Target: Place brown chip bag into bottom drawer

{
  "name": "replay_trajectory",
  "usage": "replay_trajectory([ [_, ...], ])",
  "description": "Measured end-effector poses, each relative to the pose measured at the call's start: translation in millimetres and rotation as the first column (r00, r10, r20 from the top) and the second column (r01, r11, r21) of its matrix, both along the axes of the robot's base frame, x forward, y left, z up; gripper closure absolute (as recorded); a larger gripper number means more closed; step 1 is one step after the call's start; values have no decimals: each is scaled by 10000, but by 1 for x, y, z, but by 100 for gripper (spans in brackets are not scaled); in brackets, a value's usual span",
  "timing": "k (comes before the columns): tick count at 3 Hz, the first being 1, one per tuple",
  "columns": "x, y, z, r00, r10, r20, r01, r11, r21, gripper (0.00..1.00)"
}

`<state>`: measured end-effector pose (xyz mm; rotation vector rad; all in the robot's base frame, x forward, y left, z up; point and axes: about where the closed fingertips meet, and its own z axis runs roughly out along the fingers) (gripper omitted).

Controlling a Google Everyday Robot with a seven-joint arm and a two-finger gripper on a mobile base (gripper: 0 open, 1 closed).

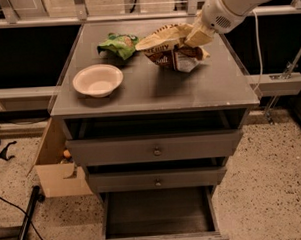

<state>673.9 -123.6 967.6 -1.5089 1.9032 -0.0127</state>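
The brown chip bag (171, 50), pale yellow with a dark brown panel and white lettering, sits at the back right of the grey cabinet top (154, 89). My gripper (196, 36) comes in from the upper right on a white arm and is opening at the bag's upper right edge, which is pulled up. The bottom drawer (158, 214) is pulled open below and its grey inside shows nothing in it.
A green chip bag (118, 45) lies at the back left of the top. A white bowl (97, 80) stands at the left front. The two knobbed upper drawers (154, 149) are slightly open. A cardboard box (55, 168) stands on the floor at the cabinet's left.
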Motion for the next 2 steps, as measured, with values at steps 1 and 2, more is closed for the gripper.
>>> replay_trajectory([
  [1,0,0,0,10000,0,0,0,10000,0,62],
  [2,0,0,0,10000,1,-1,-1,10000,0,38],
])
